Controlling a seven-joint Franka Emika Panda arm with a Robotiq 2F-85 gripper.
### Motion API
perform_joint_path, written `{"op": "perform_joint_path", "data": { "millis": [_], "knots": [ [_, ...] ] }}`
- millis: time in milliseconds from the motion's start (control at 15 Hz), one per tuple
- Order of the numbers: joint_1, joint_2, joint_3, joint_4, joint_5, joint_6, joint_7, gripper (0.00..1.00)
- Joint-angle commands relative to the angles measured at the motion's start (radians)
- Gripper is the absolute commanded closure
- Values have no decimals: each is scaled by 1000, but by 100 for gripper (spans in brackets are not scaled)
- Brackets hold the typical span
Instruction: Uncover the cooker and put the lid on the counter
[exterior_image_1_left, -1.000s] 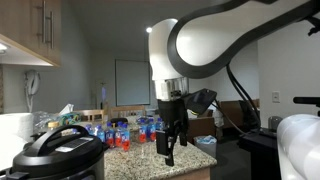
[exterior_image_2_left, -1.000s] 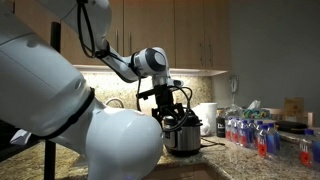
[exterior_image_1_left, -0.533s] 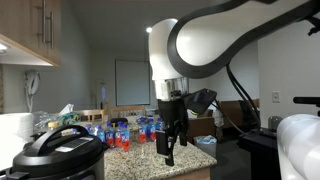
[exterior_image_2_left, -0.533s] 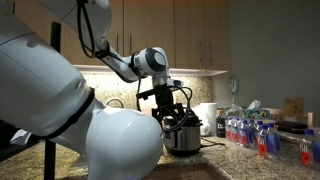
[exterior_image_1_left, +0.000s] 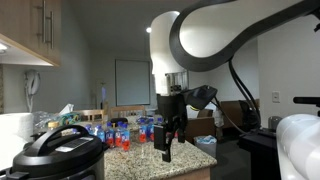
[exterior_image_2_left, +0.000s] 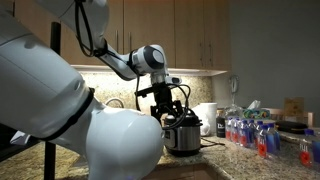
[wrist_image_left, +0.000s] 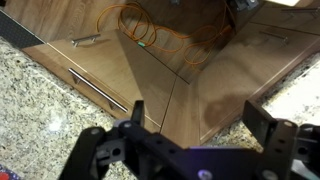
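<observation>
The lid (exterior_image_1_left: 62, 141) sits closed on the cooker (exterior_image_1_left: 55, 166), which stands on the counter (exterior_image_1_left: 130, 166) at the lower left in an exterior view. My gripper (exterior_image_1_left: 167, 152) hangs in the air, apart from it. My fingers (wrist_image_left: 136, 110) are spread wide with nothing between them. Beneath me are wooden drawers (wrist_image_left: 150, 75) and an orange cable (wrist_image_left: 135, 27).
</observation>
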Motion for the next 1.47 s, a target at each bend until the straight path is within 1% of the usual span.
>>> {"op": "perform_joint_path", "data": {
  "millis": [0,200,333,533,667,800,1000,1133,1200,1267,1400],
  "knots": [
    [36,-140,-14,-14,69,-8,74,0],
    [10,-196,-2,28,135,-25,172,0],
    [-13,-190,21,75,187,5,242,0],
    [-70,-121,43,204,260,40,339,0],
    [-105,-93,68,271,311,83,407,0],
    [-137,-53,103,320,362,163,477,0],
    [-172,23,170,346,418,354,594,0],
    [-181,63,212,322,432,505,680,0],
    [-135,22,160,319,370,419,631,0],
    [-134,44,168,319,359,443,644,0],
    [-127,49,161,320,355,441,642,0]
  ]
}}
